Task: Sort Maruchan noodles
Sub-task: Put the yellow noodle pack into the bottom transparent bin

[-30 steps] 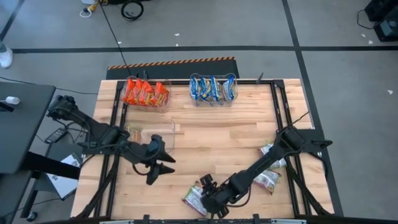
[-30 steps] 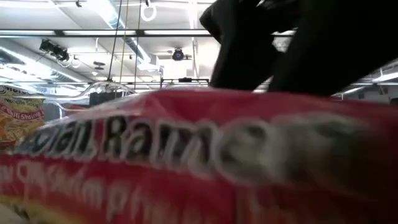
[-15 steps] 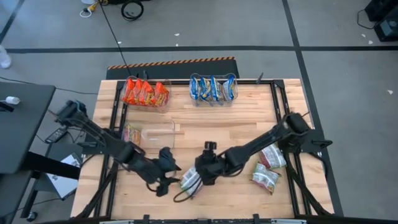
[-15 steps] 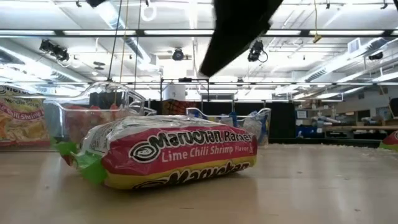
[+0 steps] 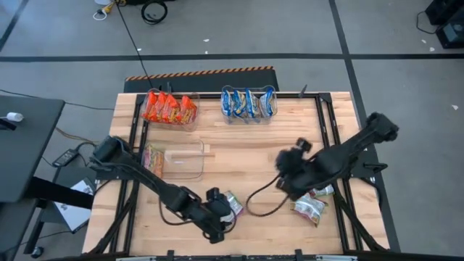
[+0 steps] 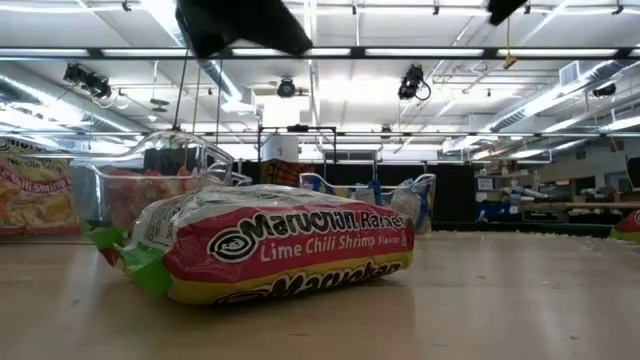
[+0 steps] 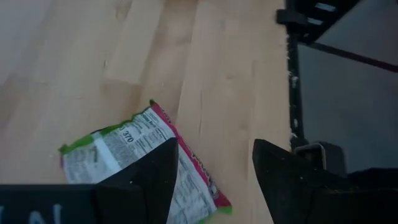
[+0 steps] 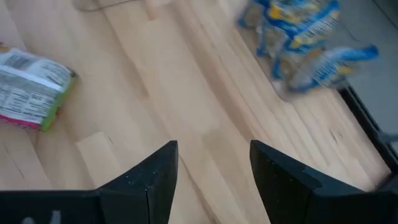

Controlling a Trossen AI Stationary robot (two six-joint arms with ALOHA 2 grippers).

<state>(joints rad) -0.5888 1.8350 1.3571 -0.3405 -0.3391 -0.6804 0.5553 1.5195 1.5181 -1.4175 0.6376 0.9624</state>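
Note:
A green-and-white Maruchan noodle packet with a red face (image 5: 233,204) lies flat on the table near its front edge; it also shows in the low view (image 6: 280,250). My left gripper (image 5: 223,214) hovers open just above it, one finger over the packet's end (image 7: 124,146) and the other over bare wood. My right gripper (image 5: 284,174) hangs open, high over the middle right of the table, with only wood below it (image 8: 211,180). Orange-red packets (image 5: 170,109) and blue-and-yellow packets (image 5: 249,103) stand on edge in two clear bins at the far edge.
A clear bin (image 5: 190,163) stands at the left middle with one packet (image 5: 152,158) at its left end. Two more green-and-white packets (image 5: 312,210) (image 5: 323,191) lie at the right, under my right arm. Black frame rails (image 5: 335,145) run along both sides.
The green-and-white packet has gone from the table's near edge a little farther in and now lies flat and still. My right gripper has risen and drawn back toward the right, rolling as it went. My left gripper has come down and toward the right, to the packet.

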